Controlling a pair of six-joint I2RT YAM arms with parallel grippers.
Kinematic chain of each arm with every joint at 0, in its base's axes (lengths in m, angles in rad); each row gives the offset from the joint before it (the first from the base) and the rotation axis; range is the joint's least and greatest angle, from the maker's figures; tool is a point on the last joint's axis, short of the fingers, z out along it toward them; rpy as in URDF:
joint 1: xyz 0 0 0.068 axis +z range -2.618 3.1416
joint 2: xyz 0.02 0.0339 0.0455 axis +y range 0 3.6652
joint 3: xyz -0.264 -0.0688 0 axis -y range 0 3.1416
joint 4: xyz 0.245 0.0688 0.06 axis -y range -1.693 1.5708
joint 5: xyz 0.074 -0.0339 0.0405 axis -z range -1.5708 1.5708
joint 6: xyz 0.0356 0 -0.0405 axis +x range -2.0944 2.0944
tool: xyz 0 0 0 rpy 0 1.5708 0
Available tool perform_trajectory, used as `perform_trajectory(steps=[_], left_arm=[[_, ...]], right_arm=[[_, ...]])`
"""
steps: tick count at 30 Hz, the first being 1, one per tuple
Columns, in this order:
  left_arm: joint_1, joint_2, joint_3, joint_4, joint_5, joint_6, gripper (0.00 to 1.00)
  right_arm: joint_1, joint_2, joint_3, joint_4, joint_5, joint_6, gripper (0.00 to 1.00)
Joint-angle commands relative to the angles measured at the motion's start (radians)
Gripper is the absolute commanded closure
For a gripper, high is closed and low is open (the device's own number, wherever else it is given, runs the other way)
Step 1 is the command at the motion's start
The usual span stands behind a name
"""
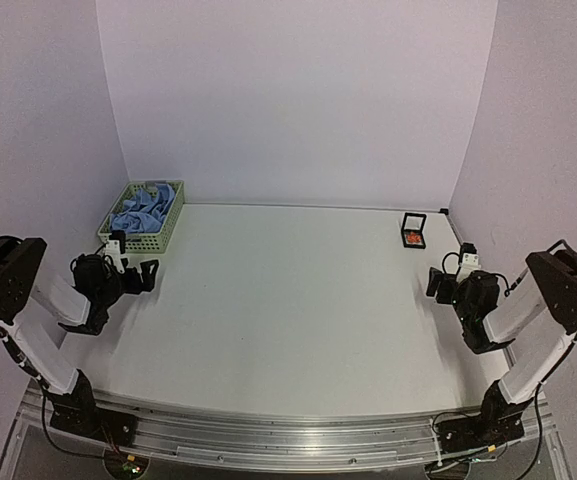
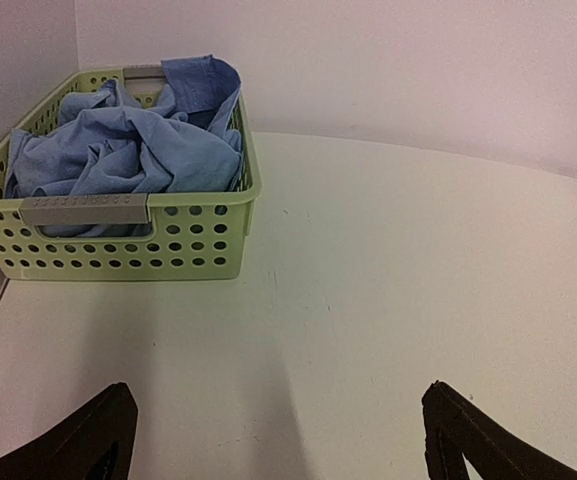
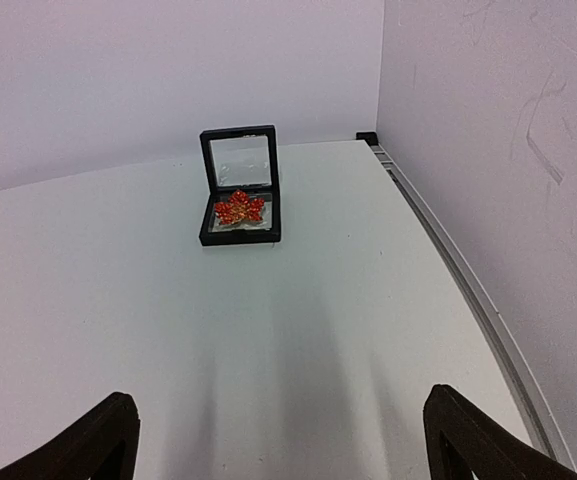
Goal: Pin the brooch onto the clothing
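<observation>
At the far left corner of the white table (image 1: pixel 288 310), a pale green perforated plastic basket (image 2: pixel 118 262) with grey handles is set against the wall. The crumpled light blue collared shirt (image 2: pixel 128 140) is heaped inside it, with one fold raised over the far rim. The left gripper (image 2: pixel 278 395) is held on the near side of the basket, apart from it, with its dark fingers (image 2: pixel 98 440) spread wide and nothing gripped.

Near the far right corner, a small black square box (image 3: pixel 240 239) is stood open, its clear lid tilted upright. The tiny orange-red leaf-shaped brooch (image 3: pixel 239 208) is laid in the box's base. The right gripper (image 3: pixel 278 400) is aimed at the box from the near side, well apart from it, released and empty.
</observation>
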Motion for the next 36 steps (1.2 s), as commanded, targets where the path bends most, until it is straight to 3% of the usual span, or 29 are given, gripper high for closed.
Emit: perform_trajectory(steps=[1,3,7,10,11,14,17,22,25,27,31,36], left_arm=[[-0.002,0.002,0.014,0.011,-0.023,0.009,0.0],[-0.002,-0.003,-0.012,0.054,-0.036,-0.001,0.0],[-0.002,-0.033,-0.149,0.288,0.121,0.058,0.0],[-0.002,-0.19,-0.257,0.358,0.258,0.132,0.0],[-0.003,-0.27,-0.265,0.306,0.296,0.157,0.0],[-0.015,-0.55,-0.104,-0.228,0.308,0.178,0.0],[-0.021,-0.59,0.096,-0.564,0.305,0.228,0.0],[-0.019,-0.429,0.377,-0.761,0.195,0.319,0.0],[-0.019,-0.247,0.647,-0.99,0.152,0.396,0.0],[-0.019,-0.063,0.909,-1.214,0.1,0.418,0.0],[-0.015,0.243,1.33,-1.442,-0.272,0.322,0.02],[0.02,0.574,1.744,-1.672,-0.331,0.21,0.01]], right_arm=[[-0.004,-0.001,0.016,0.029,0.0,0.012,0.02],[-0.004,-0.001,0.016,0.029,0.0,0.012,0.02],[-0.005,-0.002,0.014,0.029,0.0,0.012,0.02],[-0.004,-0.013,0.014,0.025,0.003,0.009,0.02],[-0.004,-0.03,0.022,0.004,0.0,0.007,0.02],[-0.004,-0.128,0.091,-0.209,-0.017,-0.001,0.02],[-0.004,-0.215,0.161,-0.329,-0.081,-0.013,0.02],[0.001,-0.273,0.406,-0.633,-0.216,0.045,0.02],[0.05,-0.237,0.59,-0.82,-0.253,0.055,0.02],[0.106,-0.197,0.715,-0.918,-0.23,0.037,0.02],[0.236,-0.116,0.873,-1.004,-0.182,0.008,0.02],[0.311,-0.033,0.964,-1.02,-0.24,0.024,0.02]])
